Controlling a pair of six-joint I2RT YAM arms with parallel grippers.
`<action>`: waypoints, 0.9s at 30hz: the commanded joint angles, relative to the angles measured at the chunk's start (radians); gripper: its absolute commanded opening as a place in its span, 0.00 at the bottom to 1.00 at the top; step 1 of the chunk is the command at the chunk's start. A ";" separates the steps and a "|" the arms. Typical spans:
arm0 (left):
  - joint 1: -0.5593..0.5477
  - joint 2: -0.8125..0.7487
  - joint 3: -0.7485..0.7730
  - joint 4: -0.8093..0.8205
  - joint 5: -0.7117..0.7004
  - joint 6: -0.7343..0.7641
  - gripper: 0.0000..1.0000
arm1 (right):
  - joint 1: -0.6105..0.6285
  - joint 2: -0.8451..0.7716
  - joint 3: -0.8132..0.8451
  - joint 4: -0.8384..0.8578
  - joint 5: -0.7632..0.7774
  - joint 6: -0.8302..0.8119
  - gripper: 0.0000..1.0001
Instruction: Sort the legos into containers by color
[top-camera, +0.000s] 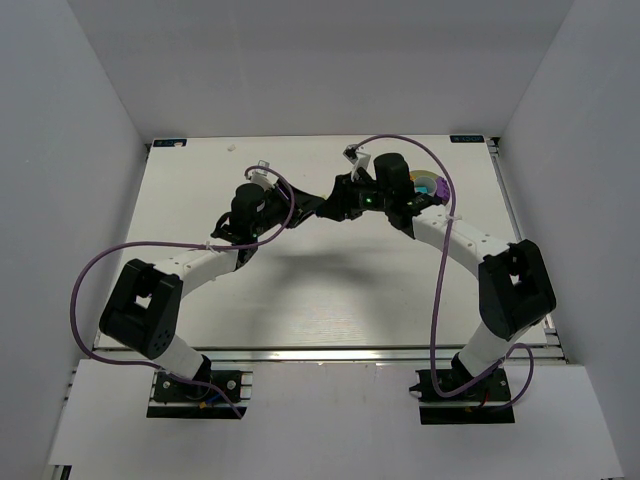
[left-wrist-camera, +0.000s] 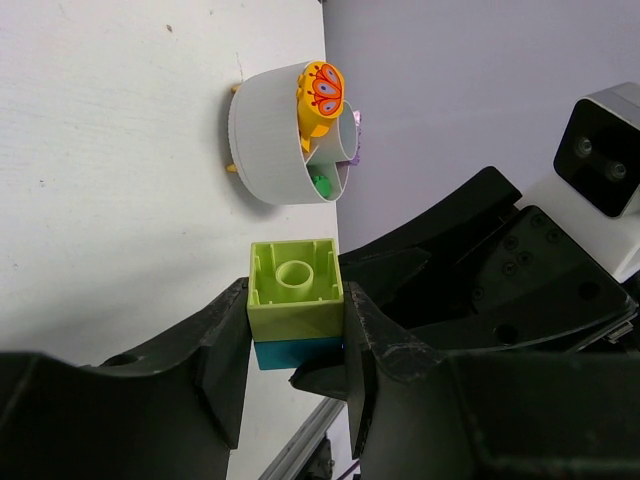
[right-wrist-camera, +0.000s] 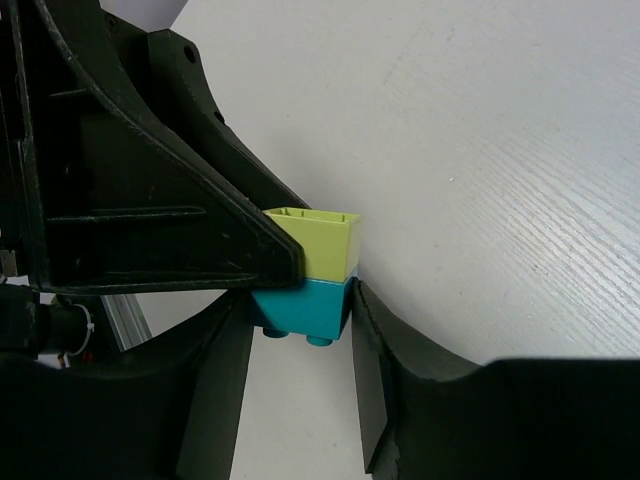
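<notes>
A two-colour stack, a pale yellow-green brick (left-wrist-camera: 295, 290) on a cyan brick (right-wrist-camera: 300, 305), is held in the air between both grippers over the middle back of the table. My left gripper (left-wrist-camera: 297, 320) is shut on the yellow-green half (right-wrist-camera: 315, 240). My right gripper (right-wrist-camera: 300, 325) is shut on the cyan half (left-wrist-camera: 290, 353). In the top view the two grippers meet, left (top-camera: 316, 209) and right (top-camera: 336, 200), and hide the stack. The round white bowl (left-wrist-camera: 265, 140) (top-camera: 428, 186) stands behind the right gripper and holds an orange printed brick (left-wrist-camera: 321, 93), a green one (left-wrist-camera: 320, 185) and a purple one (left-wrist-camera: 352, 135).
The right wrist's white camera housing (left-wrist-camera: 600, 150) is close to my left gripper. Purple cables (top-camera: 440, 290) loop over both arms. A small white scrap (top-camera: 232, 148) lies near the table's back edge, left of the middle. Grey walls enclose the table on three sides.
</notes>
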 joint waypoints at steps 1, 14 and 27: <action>-0.005 -0.014 0.009 0.030 0.024 -0.013 0.00 | -0.005 0.004 0.011 0.066 0.001 0.005 0.20; 0.014 -0.014 0.069 -0.066 -0.025 0.082 0.00 | -0.018 0.019 0.086 -0.153 -0.063 -0.110 0.00; 0.023 -0.043 0.092 -0.129 -0.086 0.170 0.00 | -0.044 0.036 0.114 -0.252 -0.080 -0.155 0.00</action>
